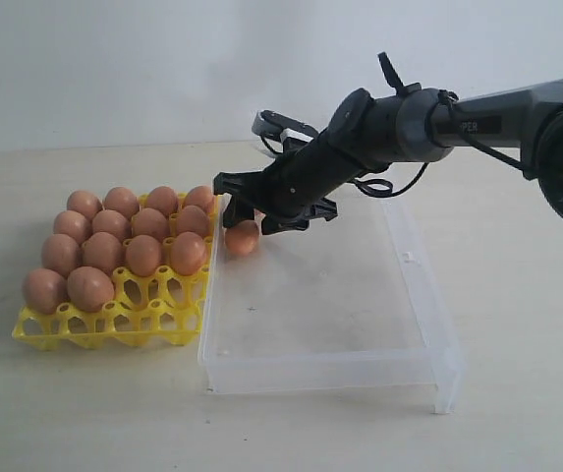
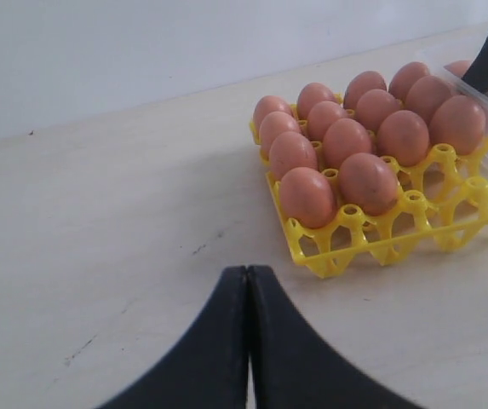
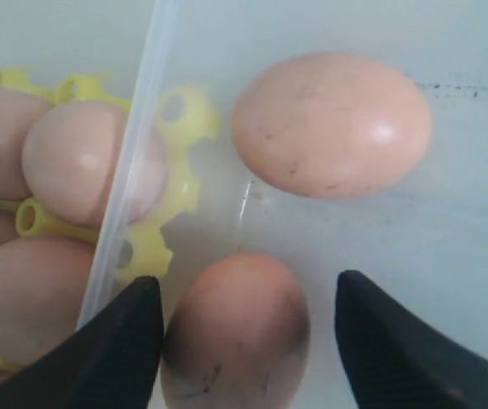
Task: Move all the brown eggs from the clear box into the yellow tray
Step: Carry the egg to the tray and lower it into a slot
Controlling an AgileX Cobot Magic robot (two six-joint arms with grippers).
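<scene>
Tabletop (image 1: 84,413): pale and matt.

Right arm (image 1: 399,123): comes in from the right, over the box to its far left corner.

Clear box (image 1: 360,369): right of centre, its left wall just beside the yellow tray (image 1: 114,329).

Tray: fourteen brown eggs (image 1: 102,251) seated. The back three rows are full, and there are two more in the near-left cups. The remaining near cups are open.

Box: two eggs lie on its floor in the far left corner, by the tray-side wall. First egg (image 3: 235,332) lies between the right jaws. Second egg (image 3: 331,125) is just beside it, not touching.

Right jaws: apart, straddling the first egg, with a gap showing on one side.

Left jaws: pressed together with nothing between them, facing the tray across bare tabletop.
</scene>
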